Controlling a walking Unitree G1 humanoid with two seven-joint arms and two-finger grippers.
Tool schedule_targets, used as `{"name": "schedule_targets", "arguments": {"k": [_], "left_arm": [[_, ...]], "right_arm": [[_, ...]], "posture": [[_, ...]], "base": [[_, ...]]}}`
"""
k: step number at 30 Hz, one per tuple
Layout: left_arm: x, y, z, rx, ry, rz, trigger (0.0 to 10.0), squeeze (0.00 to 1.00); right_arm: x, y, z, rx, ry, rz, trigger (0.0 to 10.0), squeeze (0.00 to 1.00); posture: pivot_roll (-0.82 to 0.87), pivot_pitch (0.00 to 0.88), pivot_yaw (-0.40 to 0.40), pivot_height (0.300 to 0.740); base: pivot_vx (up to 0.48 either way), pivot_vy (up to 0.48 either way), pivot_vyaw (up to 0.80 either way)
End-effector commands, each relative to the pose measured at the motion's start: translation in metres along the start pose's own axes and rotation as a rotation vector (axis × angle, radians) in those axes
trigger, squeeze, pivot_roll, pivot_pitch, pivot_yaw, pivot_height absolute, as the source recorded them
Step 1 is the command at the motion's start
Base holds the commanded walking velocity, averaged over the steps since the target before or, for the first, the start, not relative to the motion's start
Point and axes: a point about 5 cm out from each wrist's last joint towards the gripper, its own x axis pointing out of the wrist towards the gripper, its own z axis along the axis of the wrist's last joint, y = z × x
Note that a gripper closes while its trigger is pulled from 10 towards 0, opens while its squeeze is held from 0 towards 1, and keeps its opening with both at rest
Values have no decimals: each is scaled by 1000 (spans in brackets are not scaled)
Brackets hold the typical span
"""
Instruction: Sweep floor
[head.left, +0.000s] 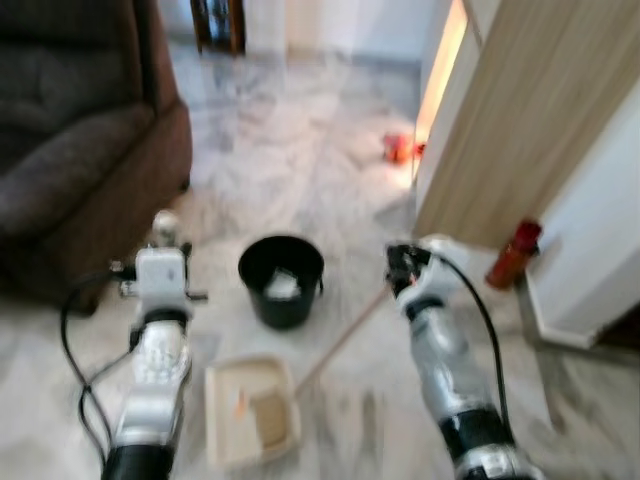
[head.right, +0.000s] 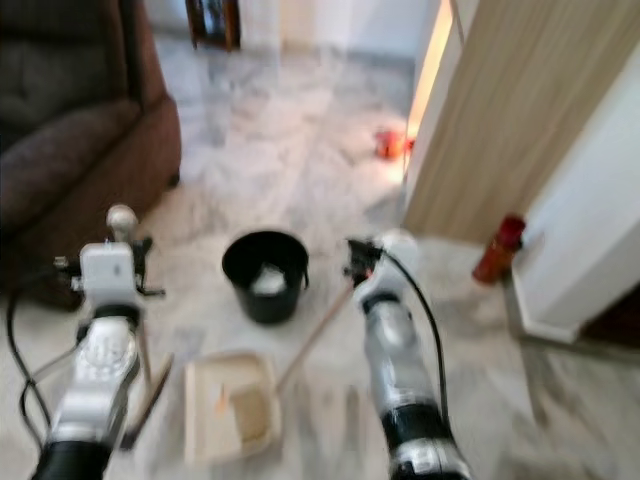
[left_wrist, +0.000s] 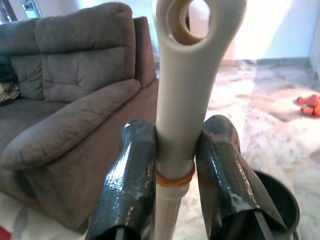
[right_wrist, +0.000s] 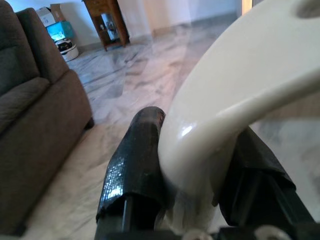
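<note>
Left wrist view: left gripper (left_wrist: 175, 187) clamps cream plastic handle (left_wrist: 187, 90) with hanging hole, upright | right gripper (right_wrist: 192, 192) clamps curved cream handle (right_wrist: 240, 95), wooden shaft (head.left: 340, 345) slanting down-left toward beige dustpan (head.left: 250, 410) | black bucket (head.left: 281, 280) ahead between both.

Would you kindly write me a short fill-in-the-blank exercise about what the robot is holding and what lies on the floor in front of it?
1. The left gripper is shut on a cream ____ with a hole at its top.
2. The bucket on the floor is ____ in colour.
3. The dustpan lies on the ____ floor.
4. On the robot's left stands a brown ____.

Missing words: handle; black; marble; sofa
</note>
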Motion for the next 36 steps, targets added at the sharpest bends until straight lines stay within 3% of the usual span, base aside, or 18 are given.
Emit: {"name": "schedule_targets", "arguments": {"k": [1, 7, 18, 36], "left_arm": [[3, 2, 8, -1, -36, 7, 10000, 0], [3, 2, 8, -3, -35, 9, 10000, 0], [3, 1, 7, -3, -32, 1, 10000, 0], [4, 3, 4, 4, -26, 3, 10000, 0]], "right_arm": [[5, 10, 14, 10, -60, 26, 10000, 0], [5, 11, 14, 12, -62, 29, 10000, 0], [5, 9, 18, -1, -72, 29, 10000, 0], [-1, 2, 62, -25, -196, 69, 10000, 0]], "posture": [[49, 34, -75, 740], [49, 36, -75, 740], [47, 43, -73, 740], [37, 49, -70, 740]], "base": [[330, 0, 0], [306, 0, 0], [0, 0, 0], [0, 0, 0]]}}
